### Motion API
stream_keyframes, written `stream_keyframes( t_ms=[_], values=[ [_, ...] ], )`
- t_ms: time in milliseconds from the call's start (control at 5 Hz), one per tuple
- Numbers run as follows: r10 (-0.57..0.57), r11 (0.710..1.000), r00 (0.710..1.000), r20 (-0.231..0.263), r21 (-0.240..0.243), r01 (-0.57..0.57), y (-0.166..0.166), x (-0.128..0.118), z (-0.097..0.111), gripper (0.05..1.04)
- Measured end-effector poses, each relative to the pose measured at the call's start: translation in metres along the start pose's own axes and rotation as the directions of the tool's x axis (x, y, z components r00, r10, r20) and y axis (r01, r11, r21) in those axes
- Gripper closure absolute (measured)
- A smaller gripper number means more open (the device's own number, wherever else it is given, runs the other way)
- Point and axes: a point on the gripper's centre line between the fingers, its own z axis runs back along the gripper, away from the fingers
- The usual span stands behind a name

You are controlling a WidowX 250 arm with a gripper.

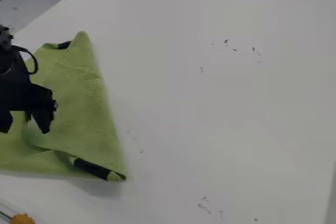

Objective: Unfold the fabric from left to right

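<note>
Green cloth at the view's left on the white desk, folded, long side running top to bottom with a slight slant, one corner peaked up top. Dark strips at the upper edge and on the lower right corner. Gripper over the cloth's left part, fingers spread, pinching nothing. Most of the cloth lies to its right, so the right edge is the far one. Next move likely needs a grip on the top layer, then a pull right; could drag the whole cloth. Orange thing near the bottom left corner.
</note>
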Motion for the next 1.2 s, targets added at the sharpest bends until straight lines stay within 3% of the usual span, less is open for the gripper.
stream_keyframes(
  t_ms=[400,800,1000,1200],
  values=[
    [-0.061,0.998,0.997,-0.04,0.002,0.062,-0.008,0.022,-0.013,0.14],
    [-0.075,0.997,0.997,-0.027,0.0,0.075,-0.007,0.025,-0.013,0.72],
    [-0.063,0.998,0.998,-0.027,-0.001,0.063,-0.007,0.025,-0.013,0.922],
    [-0.086,0.996,0.996,-0.014,0.01,0.086,-0.016,0.027,-0.005,1.012]
  ],
)
